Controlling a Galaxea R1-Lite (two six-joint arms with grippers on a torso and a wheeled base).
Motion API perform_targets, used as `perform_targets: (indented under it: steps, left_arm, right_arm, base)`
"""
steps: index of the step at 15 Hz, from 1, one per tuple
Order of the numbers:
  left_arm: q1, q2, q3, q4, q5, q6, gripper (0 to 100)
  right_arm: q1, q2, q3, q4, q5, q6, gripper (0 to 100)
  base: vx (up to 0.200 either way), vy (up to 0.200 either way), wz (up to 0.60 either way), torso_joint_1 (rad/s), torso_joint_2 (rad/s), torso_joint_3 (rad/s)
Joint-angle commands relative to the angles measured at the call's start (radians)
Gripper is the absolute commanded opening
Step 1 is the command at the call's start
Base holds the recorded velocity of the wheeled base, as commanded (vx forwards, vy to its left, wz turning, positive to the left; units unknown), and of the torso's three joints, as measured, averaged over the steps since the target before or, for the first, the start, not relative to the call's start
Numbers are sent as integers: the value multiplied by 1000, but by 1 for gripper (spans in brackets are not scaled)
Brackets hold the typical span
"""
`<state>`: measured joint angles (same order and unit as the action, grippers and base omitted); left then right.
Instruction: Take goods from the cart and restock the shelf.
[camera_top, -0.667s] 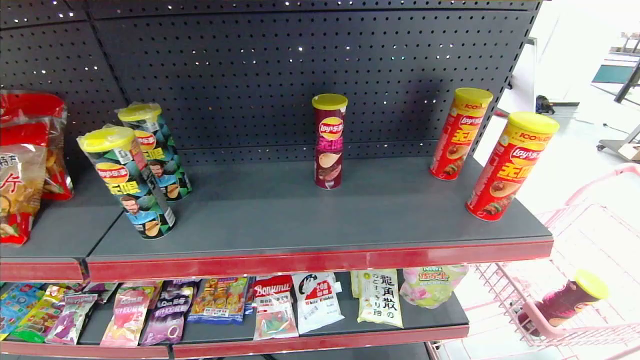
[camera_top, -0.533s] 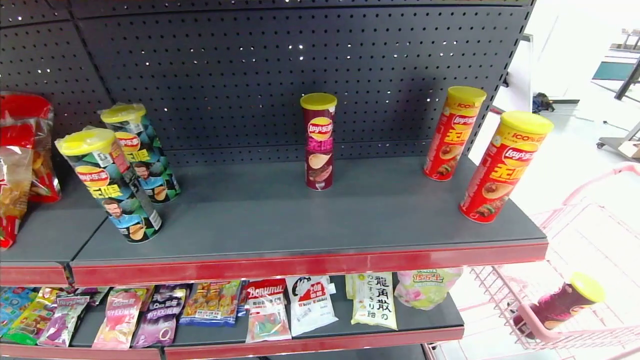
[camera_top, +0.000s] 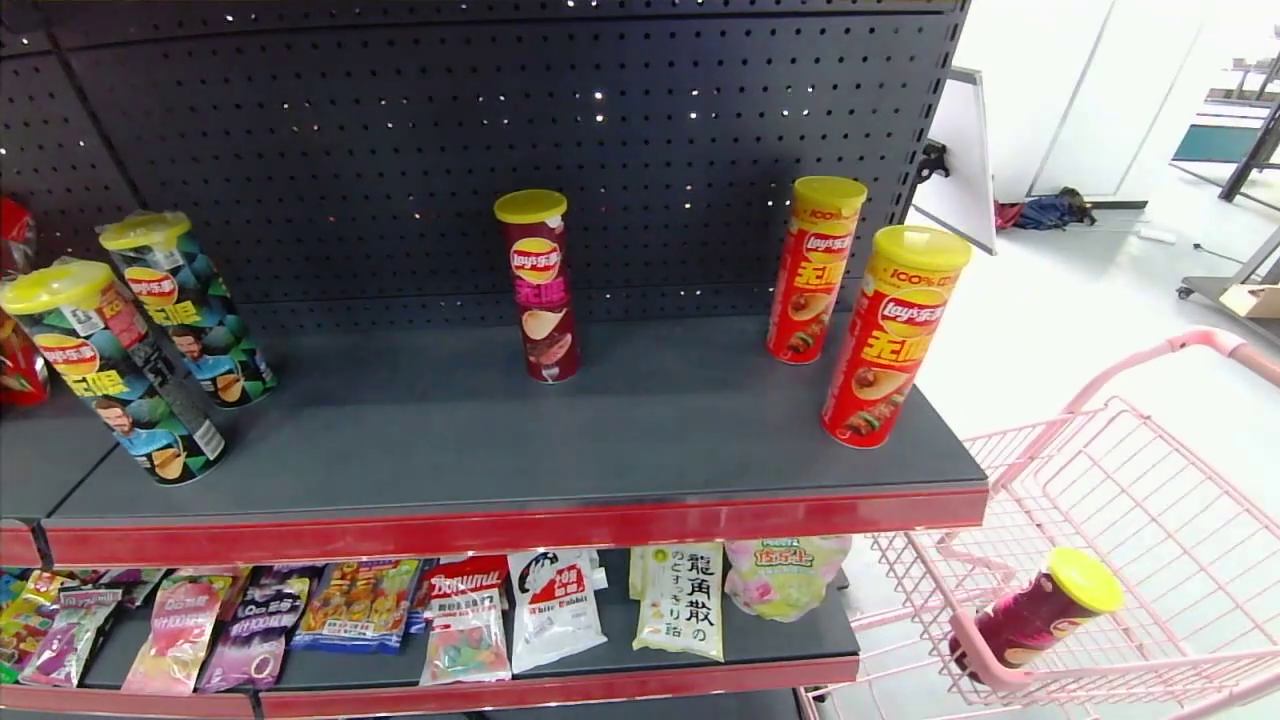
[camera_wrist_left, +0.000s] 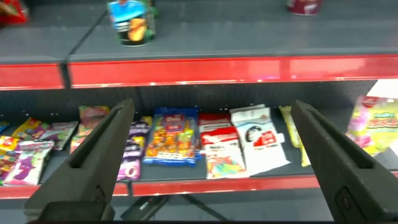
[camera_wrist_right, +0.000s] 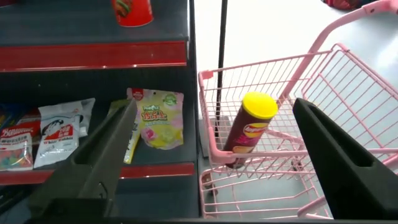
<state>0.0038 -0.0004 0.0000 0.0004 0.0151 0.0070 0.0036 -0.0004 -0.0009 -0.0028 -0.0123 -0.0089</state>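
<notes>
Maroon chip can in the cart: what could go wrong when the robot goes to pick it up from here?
1. The maroon chip can leans tilted in a corner of the pink cart, against the wire. The open right tool could snag the wire, or grip the can crooked and let it slip.
2. The front red chip can stands near the end of the shelf beside the cart. An arm lifting past might knock it over.
</notes>
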Motion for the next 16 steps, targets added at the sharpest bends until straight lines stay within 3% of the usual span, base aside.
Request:
perform_targets:
  steps: [1, 3, 9, 16]
  left_arm:
    - [1, 0, 0, 0, 0, -1, 100]
    - [1, 0, 0, 0, 0, -1, 100]
    - [1, 0, 0, 0, 0, -1, 100]
    - [1, 0, 0, 0, 0, -1, 100]
  right_arm:
    - [1, 0, -1, 0, 0, 0, 100]
    - [1, 0, -1, 0, 0, 0, 100]
    - [1, 0, 1, 0, 0, 4, 100]
    - [1, 0, 1, 0, -1, 1, 100]
  base:
    - [0, 0, 0, 0, 0, 0]
    - [0, 0, 0, 0, 0, 0]
    - [0, 0, -600, 4, 3, 2]
    - [0, 0, 0, 0, 0, 0]
